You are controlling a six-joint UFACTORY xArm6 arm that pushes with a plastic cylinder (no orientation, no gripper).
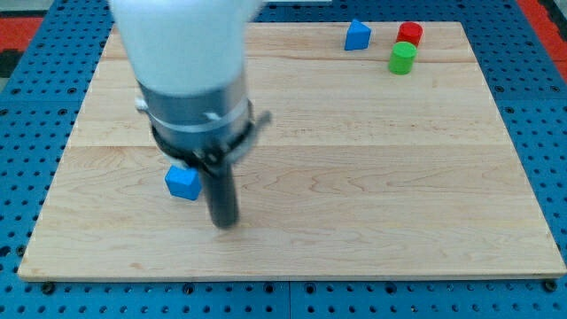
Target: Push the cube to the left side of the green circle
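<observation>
The robot arm (182, 53) comes down from the view's top left. It is big and white, with a grey ring and a dark clamp low on it. It has no pincer, so there is nothing to be apart or together. It ends in a straight dark rod. The rod's lower end, my tip (225, 222), sits on the wooden board (354, 177) in the view's lower left part.

The blue cube (183, 182) lies just beside the rod, on the view's left of it. The tip is a little lower in the view than the cube and to its right. The cube looks as if it touches the rod's side, but this is hard to tell for sure.

The green circle block (402, 58) is far off, near the view's top right. A red round block (409, 34) sits right above it in the view, very close. A blue block with a pointed top (357, 35) stands near them, to the view's left of the red one.

The board lies on a blue table with many small holes (35, 124).
</observation>
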